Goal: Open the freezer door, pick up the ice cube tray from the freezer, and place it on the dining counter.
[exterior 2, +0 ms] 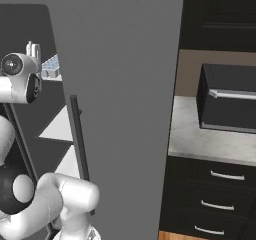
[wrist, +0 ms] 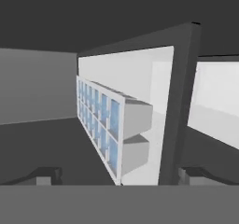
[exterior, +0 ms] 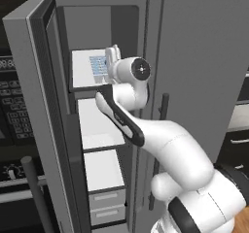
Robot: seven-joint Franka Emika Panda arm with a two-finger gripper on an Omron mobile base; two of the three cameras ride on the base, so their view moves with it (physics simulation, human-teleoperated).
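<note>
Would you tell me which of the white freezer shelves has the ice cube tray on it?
The top shelf: the ice cube tray sits on it beside the open gripper; the lower shelves are bare.

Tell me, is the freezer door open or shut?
Open. The freezer door is swung out to the left, so the white shelves inside show, with the ice cube tray lying on the top one.
</note>
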